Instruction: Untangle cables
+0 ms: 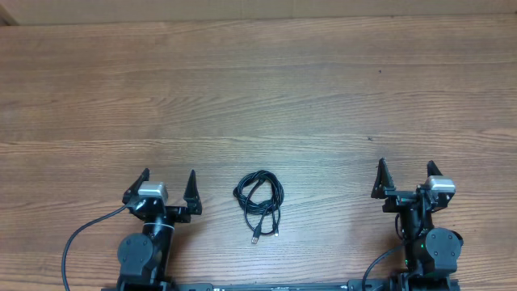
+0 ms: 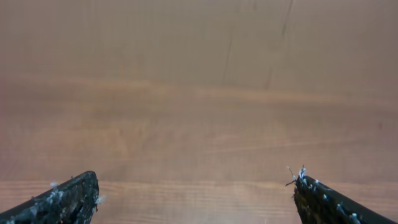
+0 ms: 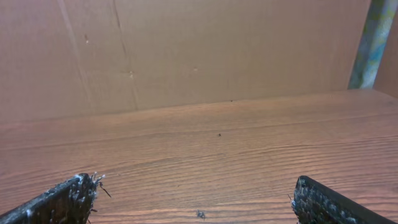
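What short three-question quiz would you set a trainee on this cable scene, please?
1. True or false: the left gripper is shut on the cables.
2. How do the cables lie? A) coiled in one bundle between the two grippers; B) lifted into the air; C) laid out straight and separate.
3. Fill in: the right gripper is ____ and holds nothing.

Key: 1 false, it stands open and apart from them; 2 A; 3 open.
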